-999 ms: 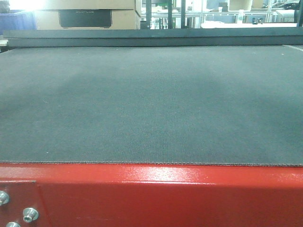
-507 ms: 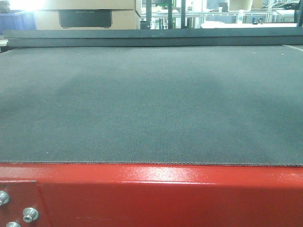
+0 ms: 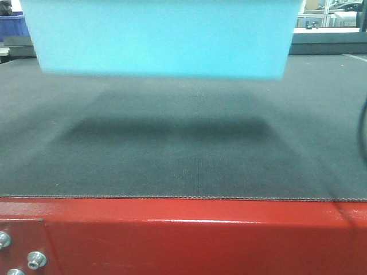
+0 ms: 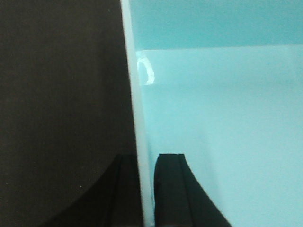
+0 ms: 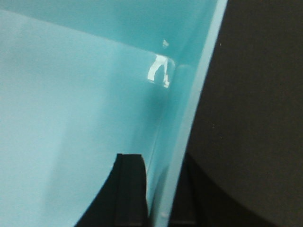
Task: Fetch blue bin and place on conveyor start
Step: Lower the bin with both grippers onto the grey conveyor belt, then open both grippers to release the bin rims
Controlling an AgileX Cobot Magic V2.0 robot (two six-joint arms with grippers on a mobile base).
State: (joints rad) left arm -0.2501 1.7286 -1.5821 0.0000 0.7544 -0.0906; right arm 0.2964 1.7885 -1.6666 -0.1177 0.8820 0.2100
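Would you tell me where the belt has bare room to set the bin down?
The belt is bare throughout, from the red frame back to beneath the hovering blue bin. Only the bin's side walls are crowded, pinched by the left gripper and right gripper.

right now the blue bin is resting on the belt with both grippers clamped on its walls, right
No. The blue bin hangs above the conveyor belt, with a gap and shadow beneath it in the front-facing view. The left gripper and right gripper do clamp its walls.
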